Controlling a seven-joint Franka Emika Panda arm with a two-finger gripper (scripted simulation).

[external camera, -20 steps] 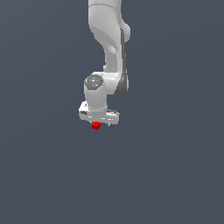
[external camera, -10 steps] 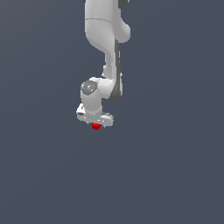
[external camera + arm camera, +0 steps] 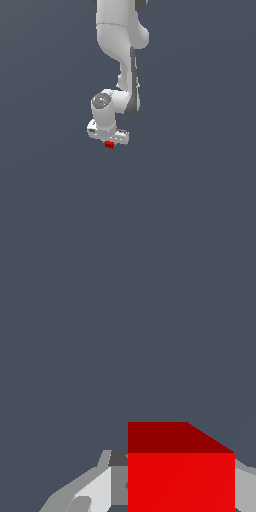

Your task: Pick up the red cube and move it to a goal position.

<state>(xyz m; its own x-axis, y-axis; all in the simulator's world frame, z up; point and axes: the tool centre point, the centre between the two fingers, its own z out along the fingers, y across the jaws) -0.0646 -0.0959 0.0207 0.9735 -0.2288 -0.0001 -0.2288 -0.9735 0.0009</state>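
Note:
The red cube (image 3: 109, 145) is small and bright red, and sits just under the white hand of the arm in the exterior view. My gripper (image 3: 109, 144) is shut on it. In the wrist view the red cube (image 3: 180, 476) fills the space between my two grey-white fingers (image 3: 97, 488), one on each side, touching its faces. The cube still rests on the plain dark grey floor.
The white arm (image 3: 120, 45) comes down from the top of the exterior view. Around it there is only flat dark grey ground (image 3: 200, 190). No goal marker shows in either view.
The arm has shifted slightly toward the exterior view's left and down to the cube over the last second. The cube is now between the fingers.

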